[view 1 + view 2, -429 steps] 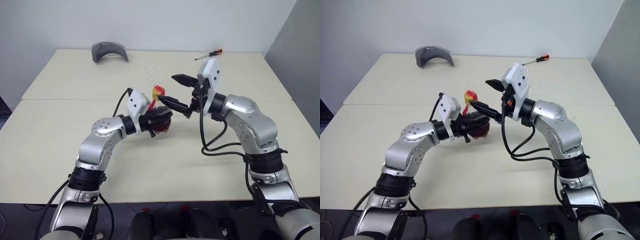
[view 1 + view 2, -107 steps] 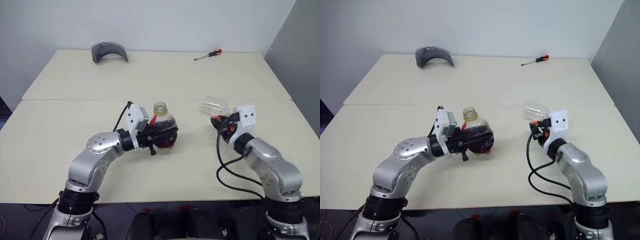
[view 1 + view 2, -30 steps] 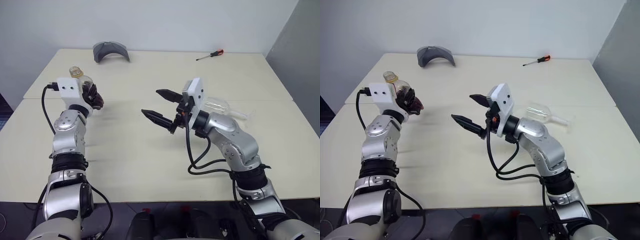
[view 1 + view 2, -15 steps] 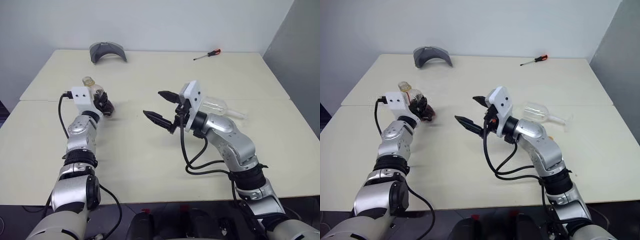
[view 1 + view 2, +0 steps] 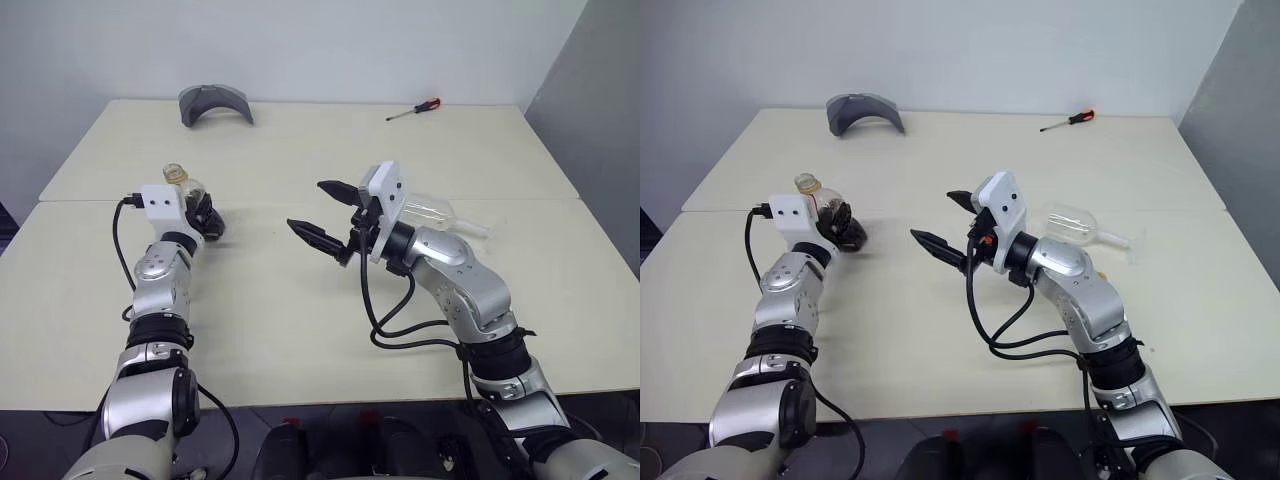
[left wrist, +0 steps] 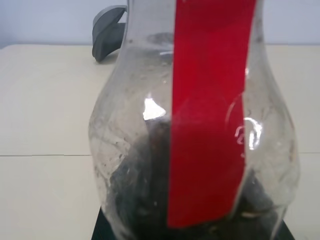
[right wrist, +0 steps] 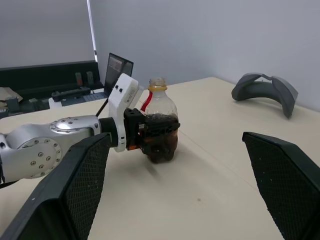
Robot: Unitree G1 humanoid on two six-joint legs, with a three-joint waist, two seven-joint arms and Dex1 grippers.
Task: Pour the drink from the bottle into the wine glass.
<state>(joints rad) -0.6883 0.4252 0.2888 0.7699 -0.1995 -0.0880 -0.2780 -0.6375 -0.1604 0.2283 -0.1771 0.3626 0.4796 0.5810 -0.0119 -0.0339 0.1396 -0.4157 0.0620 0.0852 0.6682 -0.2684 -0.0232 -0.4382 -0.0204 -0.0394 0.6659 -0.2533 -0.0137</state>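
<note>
Right wrist view gives the best look at the grab: the left gripper (image 7: 152, 137) is clamped around the lower body of the bottle (image 7: 160, 125), and the bottle stands upright with its base down at the table (image 7: 215, 170). No cap on it, the yellowish mouth is open at the top. The drink (image 7: 162, 142) fills roughly the bottom half, dark and nearly black, level inside. The red label strip (image 6: 207, 110) runs top to bottom along the side facing the left wrist camera, smack in the middle between that gripper's 2 fingers.

From the head cameras, the right gripper (image 5: 325, 215) hangs above the middle of the table with its 2 black fingers spread wide and nothing between them. It points toward the bottle but is well apart from it.

The wine glass (image 5: 440, 214) is lying on its side on the table just behind the right forearm, bowl toward the gripper's wrist, stem and foot pointing away to the robot's right. It's on the opposite side of the right gripper from the bottle.

Other stuff: a grey curved piece (image 5: 213, 103) sits at the far edge of the table, beyond the left gripper, and a screwdriver with a red handle (image 5: 414, 108) lies at the far edge beyond the right one.
</note>
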